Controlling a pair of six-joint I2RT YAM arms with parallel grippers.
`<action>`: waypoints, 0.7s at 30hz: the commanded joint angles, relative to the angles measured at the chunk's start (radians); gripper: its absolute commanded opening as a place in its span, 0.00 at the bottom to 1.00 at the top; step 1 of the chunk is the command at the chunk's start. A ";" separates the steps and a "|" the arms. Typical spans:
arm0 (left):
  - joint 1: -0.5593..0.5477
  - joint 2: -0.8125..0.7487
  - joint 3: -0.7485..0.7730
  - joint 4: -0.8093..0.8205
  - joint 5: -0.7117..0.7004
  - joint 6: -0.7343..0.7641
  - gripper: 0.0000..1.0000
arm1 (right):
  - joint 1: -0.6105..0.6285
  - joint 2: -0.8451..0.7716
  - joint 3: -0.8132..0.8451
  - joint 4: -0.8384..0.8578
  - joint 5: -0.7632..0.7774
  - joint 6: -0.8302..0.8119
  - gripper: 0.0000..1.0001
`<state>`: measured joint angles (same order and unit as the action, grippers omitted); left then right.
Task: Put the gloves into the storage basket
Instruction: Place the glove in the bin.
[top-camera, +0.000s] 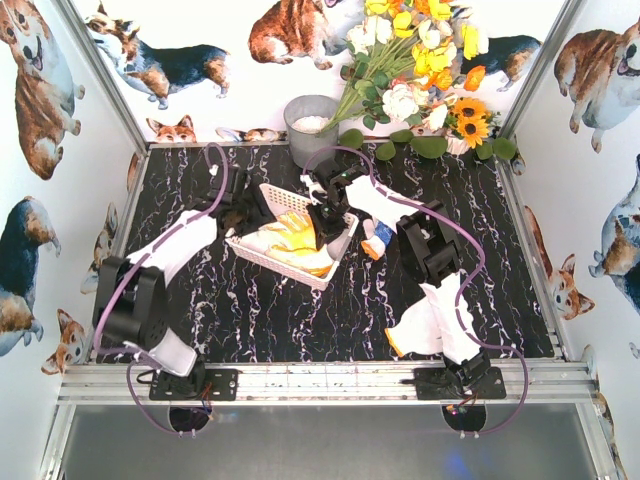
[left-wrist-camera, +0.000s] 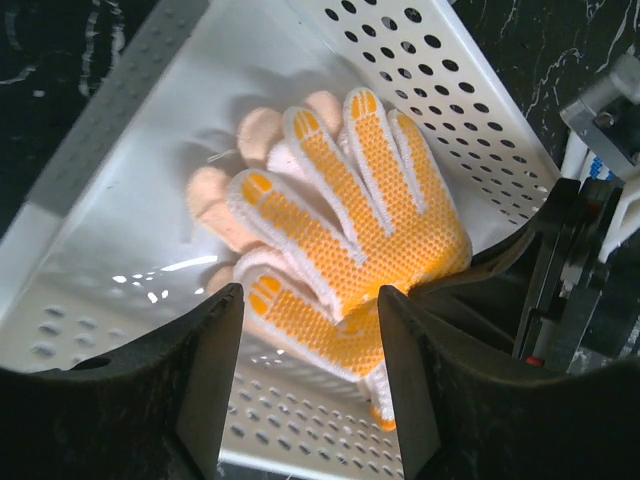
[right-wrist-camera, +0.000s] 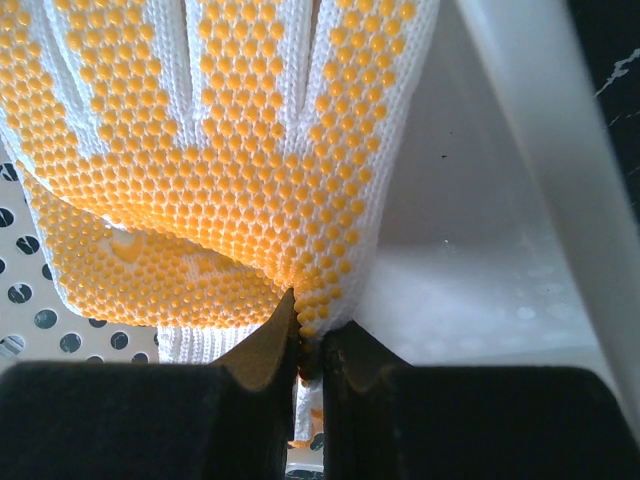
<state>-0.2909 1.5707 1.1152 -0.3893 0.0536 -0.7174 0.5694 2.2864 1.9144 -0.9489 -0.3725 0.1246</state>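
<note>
The white storage basket (top-camera: 278, 264) lies at the table's middle, with yellow-dotted white gloves (top-camera: 293, 236) in it. My right gripper (right-wrist-camera: 310, 330) is shut on the edge of the top yellow-dotted glove (right-wrist-camera: 230, 130), low inside the basket (right-wrist-camera: 480, 250). My left gripper (left-wrist-camera: 310, 296) is open and empty just above the same gloves (left-wrist-camera: 360, 190), at the basket's left side (left-wrist-camera: 450, 100). A cream glove (left-wrist-camera: 215, 200) lies under them. A white glove with blue palm (top-camera: 378, 238) lies just right of the basket. A white glove with orange cuff (top-camera: 410, 336) lies by the right arm's base.
A round grey metal bucket (top-camera: 310, 128) stands at the back behind the basket. A bunch of yellow and white flowers (top-camera: 420, 60) leans at the back right. Metal frame posts and rails edge the black marbled table (top-camera: 300, 320).
</note>
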 joint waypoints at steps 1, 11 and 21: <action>0.012 0.072 -0.002 0.137 0.120 -0.082 0.51 | 0.007 0.001 0.030 -0.014 0.004 -0.025 0.00; 0.013 0.158 -0.033 0.162 0.160 -0.144 0.54 | 0.007 -0.001 0.031 -0.007 -0.015 -0.019 0.00; 0.013 0.189 -0.103 0.300 0.159 -0.198 0.49 | 0.007 -0.003 0.035 0.005 -0.037 -0.008 0.00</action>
<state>-0.2848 1.7348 1.0340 -0.1989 0.2062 -0.8806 0.5701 2.2864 1.9148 -0.9493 -0.3885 0.1253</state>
